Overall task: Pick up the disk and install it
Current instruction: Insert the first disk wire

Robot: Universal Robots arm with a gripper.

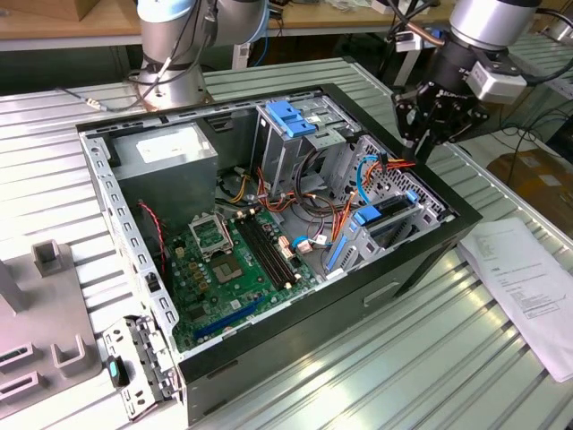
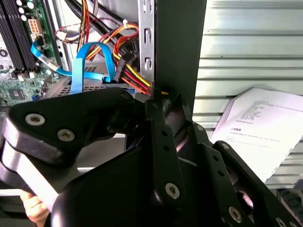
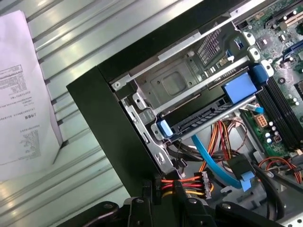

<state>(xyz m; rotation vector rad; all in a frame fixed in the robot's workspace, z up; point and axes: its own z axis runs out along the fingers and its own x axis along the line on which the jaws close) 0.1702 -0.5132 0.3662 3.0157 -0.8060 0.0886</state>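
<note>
The disk lies flat in the lower bay of the open computer case, at the exterior view's right. In the first wrist view the disk shows a dark face between blue side rails. My gripper hangs over the middle of the case's right rim, just beside the bay. In both wrist views the gripper looks part open around the red, orange and yellow power cable, whose connector hangs free just beyond the fingertips.
A blue data cable loops beside the power cable. Printed paper lies on the ribbed table at the exterior view's right. Inside the case are the grey power-supply box, a blue latch and the motherboard. A person's fingers show by the gripper body.
</note>
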